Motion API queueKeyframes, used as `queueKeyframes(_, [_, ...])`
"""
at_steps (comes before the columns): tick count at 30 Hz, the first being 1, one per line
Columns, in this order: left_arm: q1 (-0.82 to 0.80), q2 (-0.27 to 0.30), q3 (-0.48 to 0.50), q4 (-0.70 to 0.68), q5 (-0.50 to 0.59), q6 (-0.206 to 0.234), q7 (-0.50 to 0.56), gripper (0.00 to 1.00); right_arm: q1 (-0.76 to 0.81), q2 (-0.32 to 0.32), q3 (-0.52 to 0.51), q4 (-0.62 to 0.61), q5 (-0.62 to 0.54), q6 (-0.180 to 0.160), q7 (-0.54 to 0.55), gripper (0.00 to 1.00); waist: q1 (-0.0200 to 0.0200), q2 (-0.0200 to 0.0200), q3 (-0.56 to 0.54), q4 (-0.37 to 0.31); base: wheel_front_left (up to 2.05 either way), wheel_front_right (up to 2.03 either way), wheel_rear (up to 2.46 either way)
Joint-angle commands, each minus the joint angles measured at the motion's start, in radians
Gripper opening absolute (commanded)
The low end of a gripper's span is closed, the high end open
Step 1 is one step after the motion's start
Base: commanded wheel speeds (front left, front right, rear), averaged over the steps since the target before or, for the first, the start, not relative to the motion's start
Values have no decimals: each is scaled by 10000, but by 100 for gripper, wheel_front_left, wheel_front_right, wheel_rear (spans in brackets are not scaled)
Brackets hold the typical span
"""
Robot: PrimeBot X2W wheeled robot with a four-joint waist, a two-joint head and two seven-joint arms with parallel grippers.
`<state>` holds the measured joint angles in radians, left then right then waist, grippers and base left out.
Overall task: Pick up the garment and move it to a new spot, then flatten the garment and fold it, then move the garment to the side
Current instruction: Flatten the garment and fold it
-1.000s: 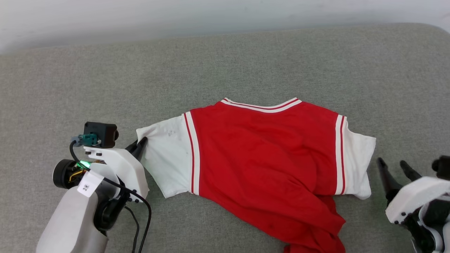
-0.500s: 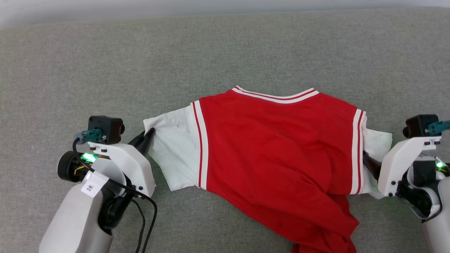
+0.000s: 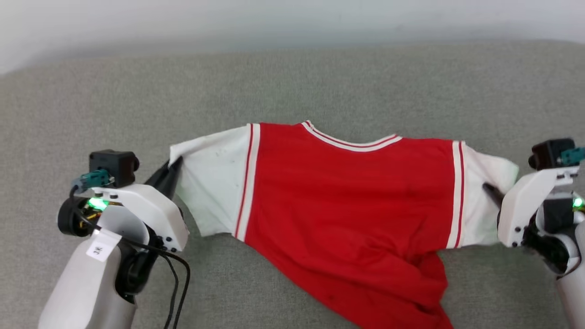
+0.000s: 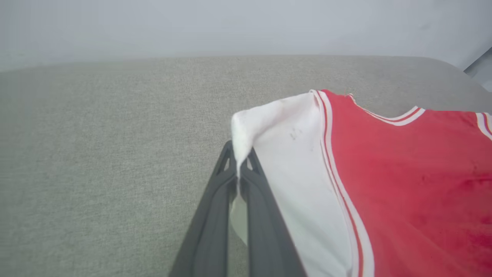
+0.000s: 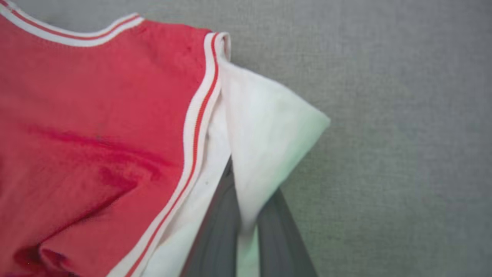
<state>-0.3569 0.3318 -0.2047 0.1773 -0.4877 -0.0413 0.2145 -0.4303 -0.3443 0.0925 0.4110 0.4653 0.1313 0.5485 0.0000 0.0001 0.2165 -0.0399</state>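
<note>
The garment (image 3: 347, 201), a red jersey with white short sleeves and red-and-white stripe trim, lies mostly on the grey cushion between my two grippers. My left gripper (image 3: 172, 170) is shut on the edge of the left white sleeve (image 4: 276, 154), cloth pinched between its dark fingers (image 4: 215, 215). At the right, my right gripper (image 3: 491, 192) is shut on the other white sleeve (image 5: 265, 134), which drapes over and partly hides its fingers (image 5: 215, 227). The red lower body lies in folds toward the bottom edge of the head view. No print shows on this side.
A grey fabric cushion (image 3: 292, 77) spreads under the garment, with a pale wall (image 3: 292, 18) behind its far edge. The left arm's black cable (image 3: 183, 278) loops beside its wrist.
My right gripper came in from the lower right and shut on the right sleeve. Only the left sleeve is now raised a little. The head camera shifted too.
</note>
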Motion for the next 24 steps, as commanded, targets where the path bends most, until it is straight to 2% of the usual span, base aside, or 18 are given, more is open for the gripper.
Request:
queueKeyframes(1, [-196, 92, 97, -29, 70, 103, -118, 0, -227, -52, -21, -150, -54, -10, -61, 0, 0, -1, -374, -84, 0, 0, 0])
queueKeyframes(7, [-831, 278, 431, 267, 121, 296, -448, 0, -789, -115, 126, -481, -322, -12, -96, 0, 0, -1, -1000, -257, 0, 0, 0])
queueKeyframes(12, [-1728, 513, 717, 1017, 174, 243, -901, 0, -1697, -31, 455, -296, -482, -12, -347, 0, 0, -1, -1179, -438, 0, 0, 0])
queueKeyframes(19, [-3702, 854, 887, 2528, 346, 14, -1633, 0, -3744, 238, 485, 615, -774, -13, -1235, 0, 0, -1, -789, -577, 0, 0, 0])
queueKeyframes(24, [-5399, 973, 879, 3585, 598, 18, -2272, 0, -5560, 424, 185, 1459, -1276, -15, -2039, 0, 0, -1, -229, -523, 0, 0, 0])
